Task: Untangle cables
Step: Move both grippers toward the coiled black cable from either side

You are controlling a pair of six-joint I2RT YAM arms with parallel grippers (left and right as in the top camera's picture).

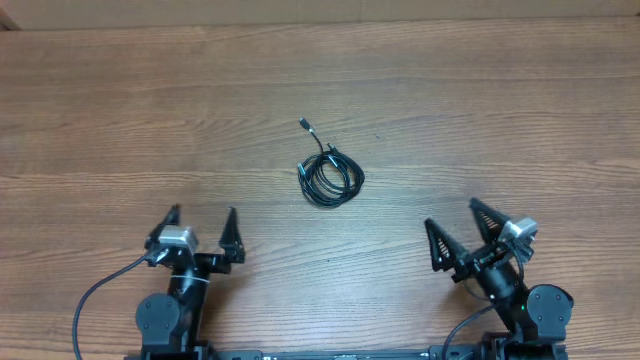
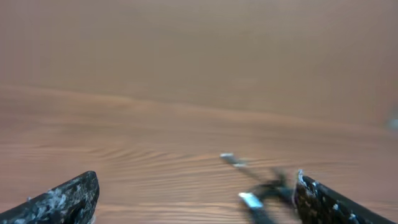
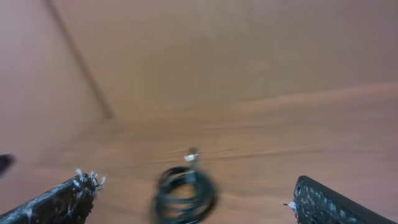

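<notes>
**Coiled cables at table centre; both grippers open, empty**

Item 1: cables (image 1: 330, 178). Thin black cords wound into one small coil, lying flat on the table (image 1: 120, 110) just right of the centre of the overhead frame. One loose end runs toward the upper left and finishes in a small silvery plug (image 1: 303, 124).

Item 2: left gripper (image 1: 202, 215). Lower left of the overhead frame, jaws spread wide, holding nothing, well apart from the coil. Its wrist view shows the coil blurred at lower right.

Item 3: right gripper (image 1: 451, 214). Lower right of the overhead frame, jaws spread wide, holding nothing, also clear of the coil. Its wrist view shows the coil low in the frame, between the fingers.
</notes>
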